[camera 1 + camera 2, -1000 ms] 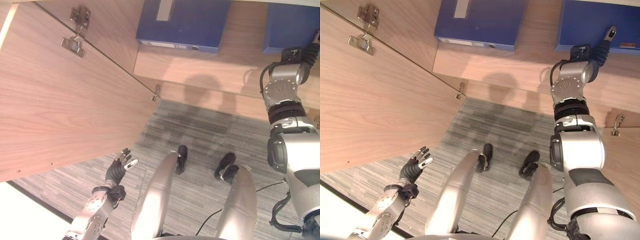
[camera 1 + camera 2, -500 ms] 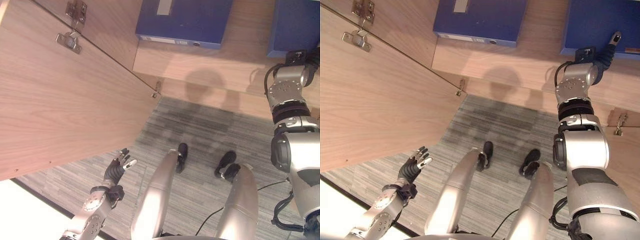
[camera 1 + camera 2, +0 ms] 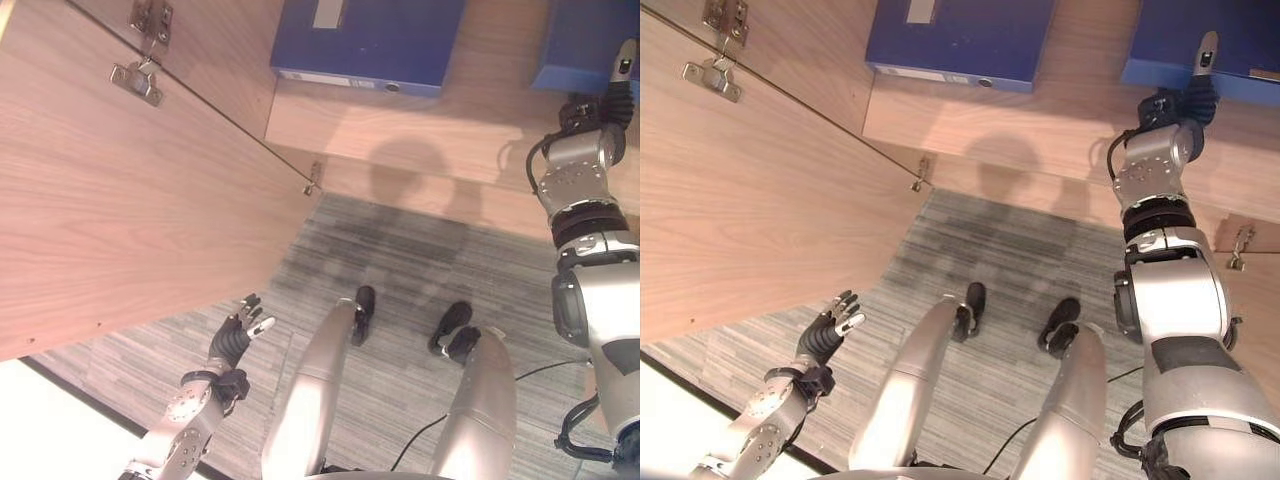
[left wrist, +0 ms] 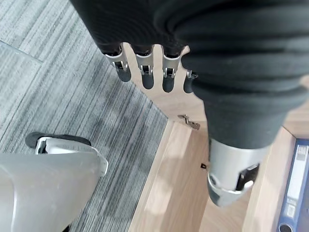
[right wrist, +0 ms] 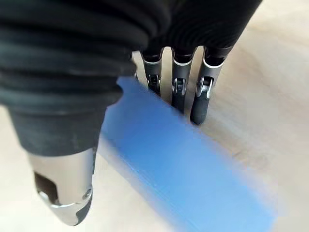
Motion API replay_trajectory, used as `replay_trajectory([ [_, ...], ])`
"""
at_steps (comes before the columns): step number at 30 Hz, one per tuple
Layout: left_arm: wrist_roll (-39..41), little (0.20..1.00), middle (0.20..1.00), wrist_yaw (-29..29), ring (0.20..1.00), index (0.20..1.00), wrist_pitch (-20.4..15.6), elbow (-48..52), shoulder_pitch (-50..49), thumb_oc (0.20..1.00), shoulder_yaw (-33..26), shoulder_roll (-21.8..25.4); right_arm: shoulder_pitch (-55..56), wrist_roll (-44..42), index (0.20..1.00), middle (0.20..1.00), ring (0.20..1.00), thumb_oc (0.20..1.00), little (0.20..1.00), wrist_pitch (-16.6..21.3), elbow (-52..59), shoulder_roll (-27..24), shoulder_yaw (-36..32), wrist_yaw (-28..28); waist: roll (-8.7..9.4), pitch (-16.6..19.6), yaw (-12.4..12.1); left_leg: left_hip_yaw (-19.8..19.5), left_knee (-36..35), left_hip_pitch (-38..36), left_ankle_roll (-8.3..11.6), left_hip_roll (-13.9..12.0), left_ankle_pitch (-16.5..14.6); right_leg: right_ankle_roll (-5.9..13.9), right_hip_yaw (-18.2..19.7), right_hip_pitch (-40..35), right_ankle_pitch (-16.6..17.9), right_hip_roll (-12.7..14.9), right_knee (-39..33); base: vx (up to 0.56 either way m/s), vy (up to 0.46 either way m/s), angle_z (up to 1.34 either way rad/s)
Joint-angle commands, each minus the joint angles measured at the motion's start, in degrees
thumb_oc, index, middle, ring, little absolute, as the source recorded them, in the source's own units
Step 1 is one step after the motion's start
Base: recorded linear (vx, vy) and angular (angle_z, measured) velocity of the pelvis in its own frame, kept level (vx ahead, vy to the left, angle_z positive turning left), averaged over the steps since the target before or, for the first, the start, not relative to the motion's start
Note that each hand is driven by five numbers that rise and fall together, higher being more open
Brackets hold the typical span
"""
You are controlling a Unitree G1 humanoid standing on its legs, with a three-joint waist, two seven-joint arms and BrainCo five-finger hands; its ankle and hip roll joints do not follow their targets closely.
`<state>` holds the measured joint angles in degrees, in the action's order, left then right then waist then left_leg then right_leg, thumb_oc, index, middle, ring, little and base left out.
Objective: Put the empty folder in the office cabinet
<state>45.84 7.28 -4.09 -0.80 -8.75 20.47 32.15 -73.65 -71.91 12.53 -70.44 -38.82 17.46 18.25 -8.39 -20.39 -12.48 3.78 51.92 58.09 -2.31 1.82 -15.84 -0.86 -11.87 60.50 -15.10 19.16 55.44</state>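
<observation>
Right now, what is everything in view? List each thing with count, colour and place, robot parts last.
Folders: two, blue, lying on the cabinet shelf, one toward the left, one at the right between the right hand's thumb and fingers.
Cabinet doors: two, light wood, swung open at the left and right.
Hinges: silver, two on the left door, one by the right edge.
Shelf: light wood, across the top.
Carpet: grey striped, on the floor below.
Left robot hand: fingers straight, holding nothing, low above the carpet.
Right robot hand: raised to the shelf, thumb over the right folder, fingers straight beneath it.
</observation>
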Motion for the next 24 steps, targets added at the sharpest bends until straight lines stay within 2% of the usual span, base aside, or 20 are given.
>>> replay_trajectory([
  [1,-0.1,1.000,1.000,-1.6,1.000,1.000,-1.2,4.9,-1.5,1.000,-1.4,5.8,-5.0,11.1,1.000,1.000,1.000,1.000,1.000,-7.7,-1.6,-4.0,6.7,-5.0,1.28,-0.3,0.0,1.3,-2.1,1.6,0.09,-2.2,-0.1,0.87,2.9,-5.1,-3.3,0.0,-0.3,0.00,0.000,0.00],
  [4,-0.4,1.000,1.000,-2.5,1.000,1.000,-0.9,5.8,-2.4,1.000,-1.9,6.7,-6.1,19.4,1.000,1.000,1.000,1.000,1.000,-12.0,-4.8,-5.6,12.5,-7.9,1.95,-0.5,0.6,1.6,-2.9,1.4,0.19,-2.5,0.3,0.87,2.6,-5.2,-2.5,-0.2,-1.3,-0.01,0.004,-0.01],
  [5,-0.5,1.000,1.000,-2.7,1.000,1.000,-1.0,6.2,-3.4,1.000,-2.7,7.1,-7.3,27.6,1.000,1.000,1.000,1.000,1.000,-13.5,-6.5,-6.9,16.7,-8.8,2.36,-0.6,0.8,1.8,-4.0,1.1,0.22,-2.7,0.8,1.02,2.3,-5.4,-1.8,-0.4,-2.3,-0.03,0.008,-0.05],
  [6,-0.6,1.000,1.000,-2.7,1.000,1.000,-1.0,6.2,-3.5,1.000,-2.8,6.9,-7.6,27.9,1.000,1.000,1.000,1.000,1.000,-13.6,-6.8,-6.8,16.9,-9.0,2.23,-0.7,1.0,1.8,-4.2,0.9,0.21,-2.7,0.9,1.03,2.3,-5.5,-1.7,-0.4,-2.5,-0.03,0.010,-0.05],
  [7,-0.8,1.000,1.000,-2.6,1.000,1.000,-1.1,6.4,-4.0,1.000,-3.3,7.4,-8.3,34.1,1.000,1.000,1.000,1.000,1.000,-13.9,-6.6,-7.6,20.2,-8.6,2.67,-0.8,1.1,1.8,-5.1,0.7,0.31,-2.8,1.3,1.21,2.2,-5.6,-1.3,-0.5,-3.2,-0.02,0.006,-0.06],
  [8,-0.8,1.000,1.000,-2.6,1.000,1.000,-1.1,6.5,-4.0,1.000,-3.3,7.2,-8.6,34.3,1.000,1.000,1.000,1.000,1.000,-13.9,-6.7,-7.5,20.4,-8.7,2.56,-0.9,1.2,1.8,-5.3,0.6,0.31,-2.8,1.4,1.22,2.2,-5.7,-1.2,-0.5,-3.3,-0.03,0.003,-0.06],
  [9,-1.4,1.000,1.000,-2.7,1.000,1.000,-1.2,6.9,-4.5,1.000,-4.0,7.4,-8.3,42.9,1.000,1.000,1.000,1.000,1.000,-14.6,-5.9,-7.4,24.7,-9.3,2.90,-0.9,1.6,2.0,-7.4,-0.3,0.27,-2.7,2.2,1.58,1.6,-6.4,-0.2,-0.8,-5.3,-0.02,-0.002,-0.08],
  [10,-1.4,1.000,1.000,-2.7,1.000,1.000,-1.2,6.9,-4.5,1.000,-4.0,7.4,-8.3,42.9,1.000,1.000,1.000,1.000,1.000,-14.6,-5.9,-7.4,24.7,-9.3,2.88,-1.0,1.7,2.0,-7.5,-0.4,0.27,-2.7,2.3,1.58,1.6,-6.5,-0.1,-0.8,-5.3,-0.03,-0.014,-0.10],
  [11,-1.7,1.000,1.000,-3.2,1.000,1.000,-1.2,8.0,-5.3,1.000,-4.9,8.0,-7.4,49.6,1.000,1.000,1.000,1.000,1.000,-15.6,-5.5,-7.3,28.0,-10.7,3.14,-1.0,1.8,1.9,-10.3,-1.8,0.31,-2.5,3.3,2.21,0.8,-7.6,0.9,-1.1,-7.5,-0.02,-0.014,-0.08],
  [14,-1.9,1.000,1.000,-4.7,1.000,1.000,-1.0,10.2,-6.5,1.000,-6.5,9.4,-6.2,58.6,1.000,1.000,1.000,1.000,1.000,-17.1,-5.8,-7.1,31.1,-13.1,2.95,-1.2,2.0,1.6,-15.2,-4.8,0.56,-2.2,5.5,3.21,-0.6,-10.4,2.8,-1.6,-11.4,-0.03,-0.028,-0.02],
  [19,-3.3,1.000,1.000,-6.6,1.000,1.000,-0.5,11.7,-6.5,1.000,-8.2,10.5,-4.5,66.8,1.000,1.000,1.000,1.000,1.000,-18.4,-7.1,-7.2,33.8,-17.6,2.56,-1.3,1.6,1.0,-20.0,-8.1,1.13,-1.9,7.9,4.14,-1.7,-13.6,4.5,-1.8,-15.0,-0.01,-0.035,0.03],
  [24,-3.8,1.000,1.000,-7.7,1.000,1.000,0.1,12.3,-6.3,1.000,-9.0,10.3,-4.1,66.5,1.000,1.000,1.000,1.000,1.000,-18.4,-6.8,-8.7,33.6,-20.7,2.28,-1.5,1.4,0.6,-24.3,-10.4,1.36,-1.6,9.9,4.84,-2.4,-15.6,6.2,-1.9,-18.6,0.00,-0.008,0.01],
])
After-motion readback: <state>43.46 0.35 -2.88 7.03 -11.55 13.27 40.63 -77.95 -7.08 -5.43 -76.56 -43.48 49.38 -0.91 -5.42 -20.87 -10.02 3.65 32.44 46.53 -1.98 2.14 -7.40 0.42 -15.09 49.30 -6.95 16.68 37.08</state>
